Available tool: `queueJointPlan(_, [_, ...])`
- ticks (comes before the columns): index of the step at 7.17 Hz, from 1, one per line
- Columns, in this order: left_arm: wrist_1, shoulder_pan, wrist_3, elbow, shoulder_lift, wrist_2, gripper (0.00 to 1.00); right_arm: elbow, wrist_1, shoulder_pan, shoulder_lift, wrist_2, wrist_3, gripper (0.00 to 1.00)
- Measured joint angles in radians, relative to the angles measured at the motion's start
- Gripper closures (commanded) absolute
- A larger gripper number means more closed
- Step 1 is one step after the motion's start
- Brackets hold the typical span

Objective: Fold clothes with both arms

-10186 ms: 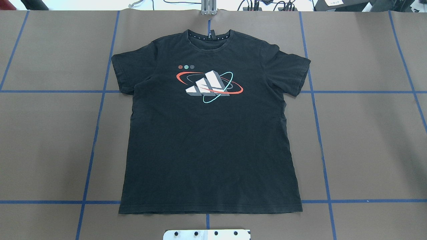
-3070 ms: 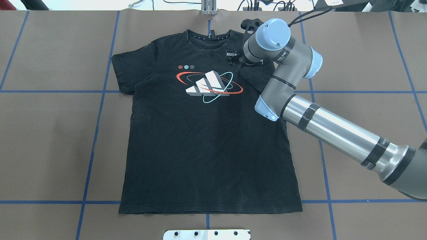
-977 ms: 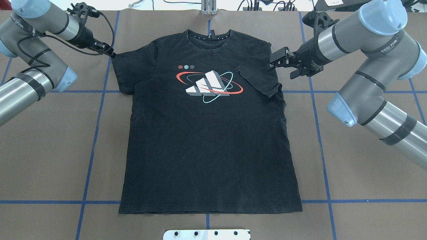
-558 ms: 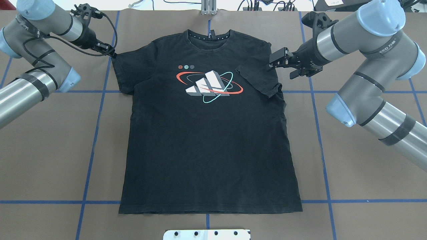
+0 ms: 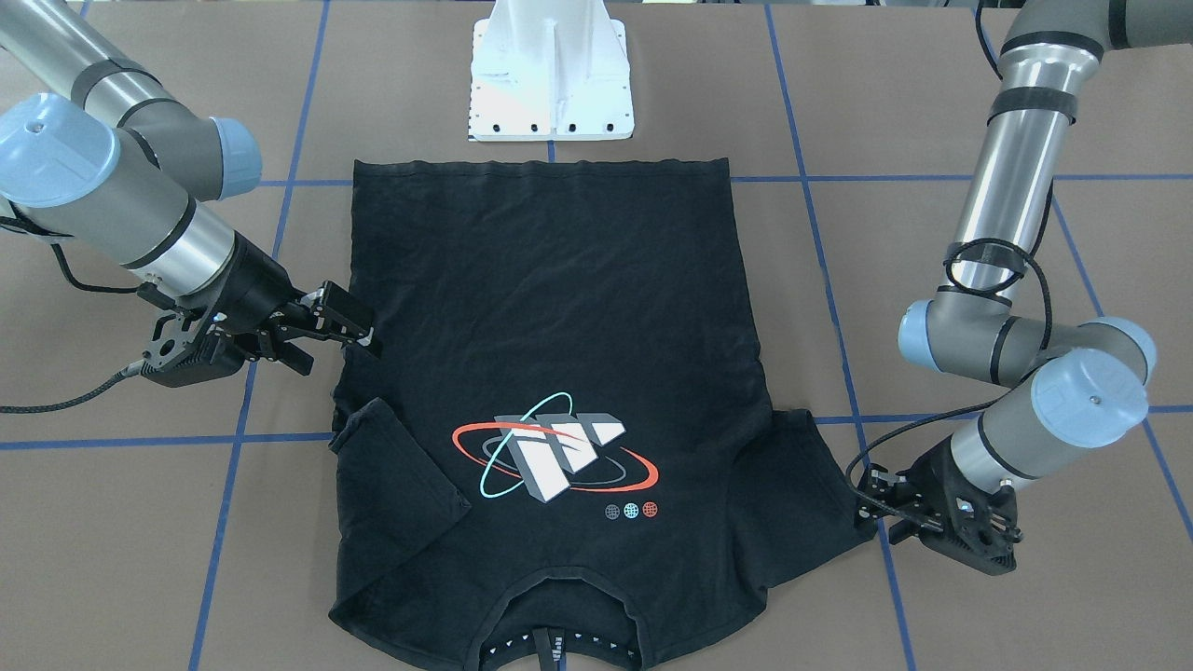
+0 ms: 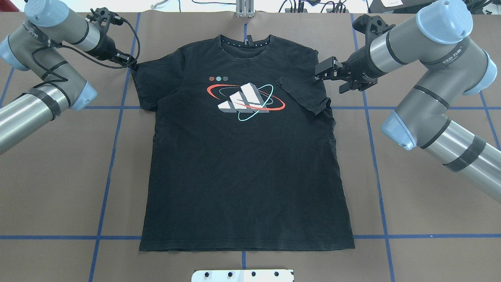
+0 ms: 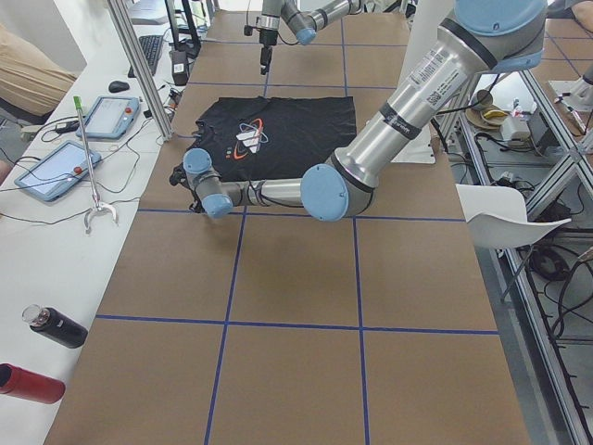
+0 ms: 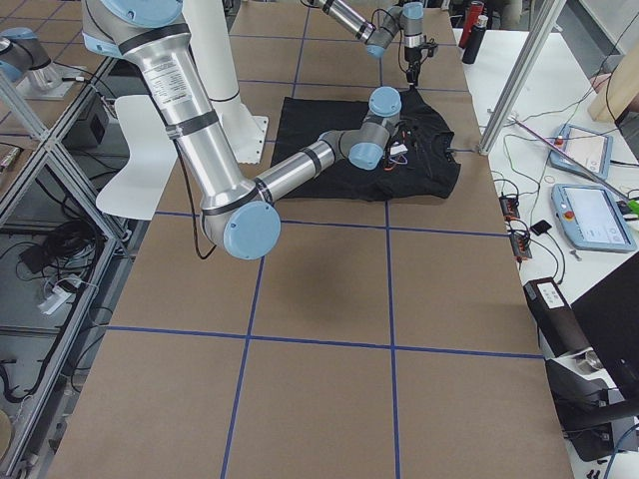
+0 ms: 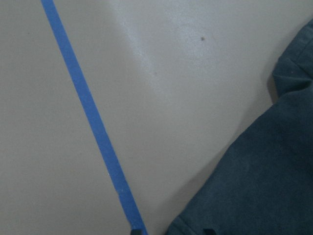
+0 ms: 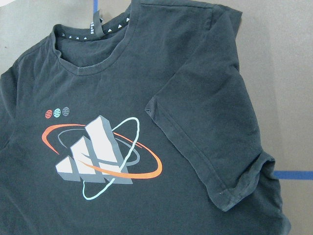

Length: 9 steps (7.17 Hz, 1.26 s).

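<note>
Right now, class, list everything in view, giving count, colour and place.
T-shirt: one, black with a red, teal and white logo, flat mid-table; one sleeve folded onto the chest.
table: one, brown cover.
tape lines: several, blue, a grid across the table.
pedestal base: one, white, by the shirt's hem.
tablets: two, grey, on the side bench.
bottles: two, one black, one red, on that bench.
left arm, right arm: two, silver-grey with light blue caps.
left gripper: black, at the unfolded sleeve's edge; jaws unclear.
right gripper: black, open, beside the folded sleeve.
</note>
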Motion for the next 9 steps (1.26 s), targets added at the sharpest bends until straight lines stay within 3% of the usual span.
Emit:
queueJointPlan(1, [0.0,0.004,0.0,0.001,-0.001,0.006,0.59,0.0,0.0,-0.001,0.0,-0.001,0.0,0.0])
queueJointPlan(2, [-0.001,0.006,0.0,0.003,-0.002,0.01,0.69,-0.001,0.0,-0.001,0.0,-0.003,0.0,0.0])
queueJointPlan(3, [-0.007,0.007,0.0,0.01,-0.002,0.011,1.0,-0.001,0.0,-0.002,0.0,-0.004,0.0,0.0])
queueJointPlan(6, [-0.024,0.003,-0.032,-0.006,0.009,0.0,1.0,-0.002,0.0,-0.003,0.001,-0.005,-0.001,0.0])
queueJointPlan(9, [-0.018,-0.009,-0.066,-0.207,0.143,-0.028,1.0,-0.01,0.0,-0.004,0.006,-0.006,-0.004,0.0])
